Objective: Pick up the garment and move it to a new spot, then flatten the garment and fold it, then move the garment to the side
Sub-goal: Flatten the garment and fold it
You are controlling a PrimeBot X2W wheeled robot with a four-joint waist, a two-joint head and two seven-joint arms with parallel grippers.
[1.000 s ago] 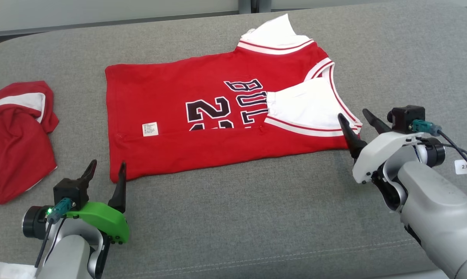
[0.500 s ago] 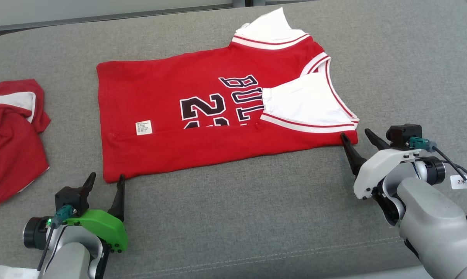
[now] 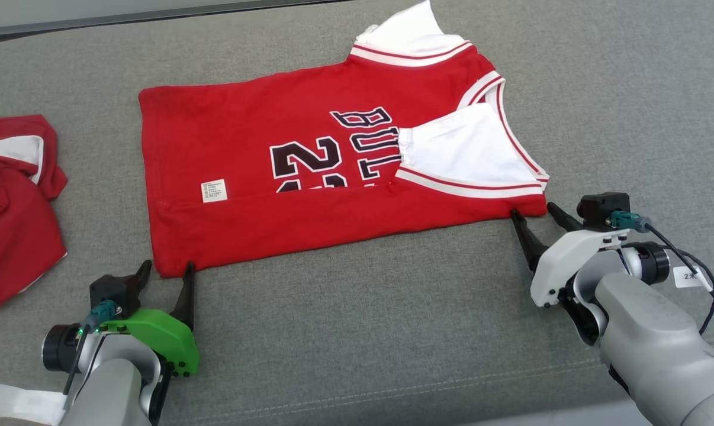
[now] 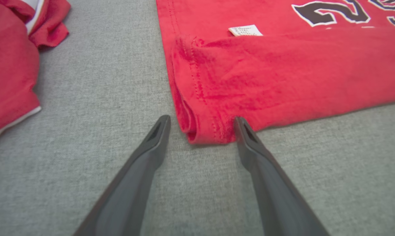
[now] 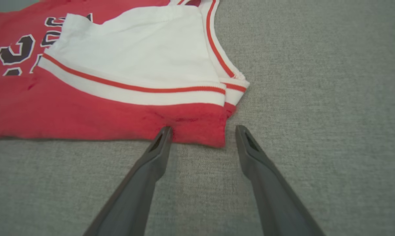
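Note:
The garment (image 3: 309, 183) is a red jersey with white sleeves and dark lettering, lying flat on the grey cushion with its near long edge folded over. My left gripper (image 3: 166, 272) stands open at the garment's near left corner (image 4: 204, 131), one fingertip on each side of it. My right gripper (image 3: 536, 213) is open at the near right corner (image 5: 200, 131), its fingertips straddling the red hem below the white sleeve (image 5: 135, 62). Neither gripper holds cloth.
A second red and white garment (image 3: 10, 207) lies crumpled at the far left of the cushion (image 3: 363, 331), also seen in the left wrist view (image 4: 10, 65). A cable with a white tag (image 3: 688, 275) hangs by my right wrist.
Both grippers have come up to the garment's near corners; the right one dropped from above the sleeve to the hem's edge. The head camera has tilted, shifting the whole picture.

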